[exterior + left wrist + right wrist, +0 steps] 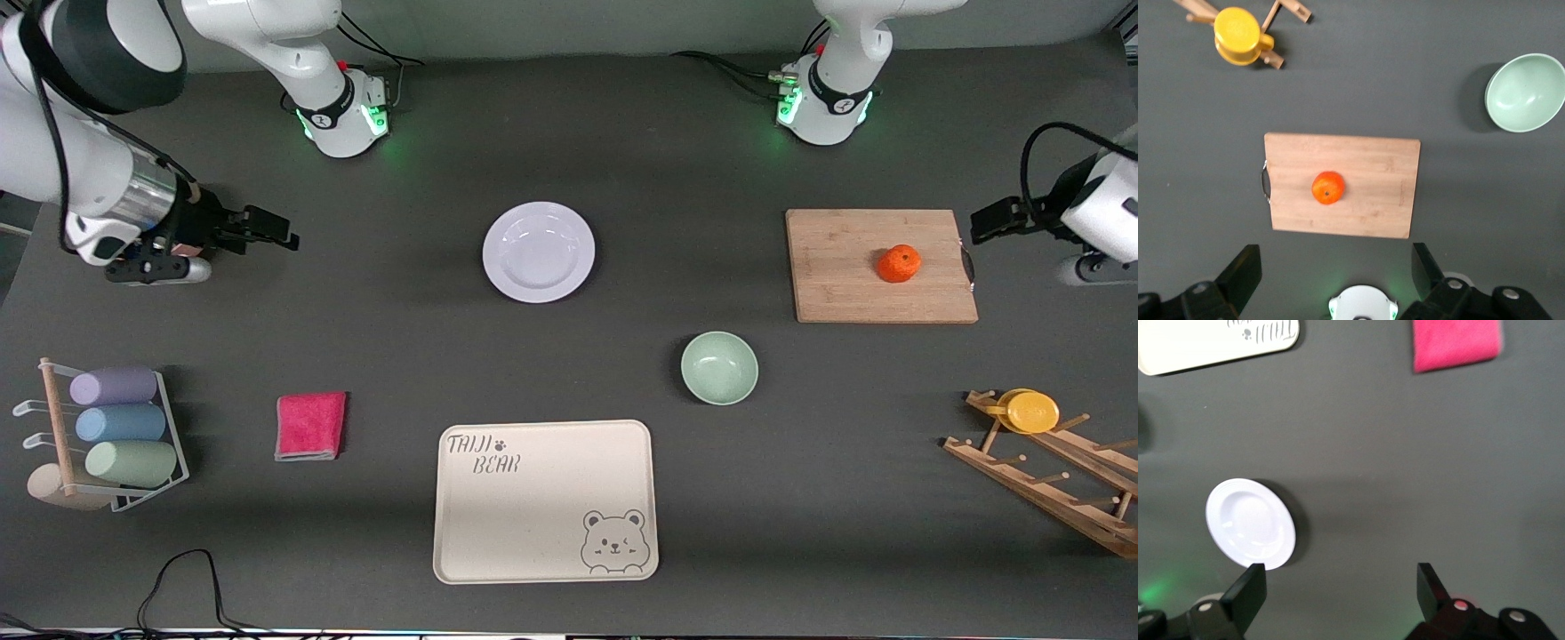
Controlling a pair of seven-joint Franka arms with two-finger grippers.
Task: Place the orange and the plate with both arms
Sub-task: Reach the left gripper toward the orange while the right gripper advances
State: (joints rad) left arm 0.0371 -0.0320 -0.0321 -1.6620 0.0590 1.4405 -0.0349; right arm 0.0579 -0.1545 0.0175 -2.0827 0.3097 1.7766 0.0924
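Observation:
The orange sits on a wooden cutting board toward the left arm's end of the table; it also shows in the left wrist view. The white plate lies empty on the table's middle, and shows in the right wrist view. My left gripper hangs open and empty over the table beside the board's handle end, apart from the orange. My right gripper hangs open and empty over bare table toward the right arm's end, well apart from the plate.
A pale green bowl and a cream bear-printed tray lie nearer the front camera than the plate. A pink cloth and a cup rack are at the right arm's end. A wooden rack with a yellow mug is at the left arm's end.

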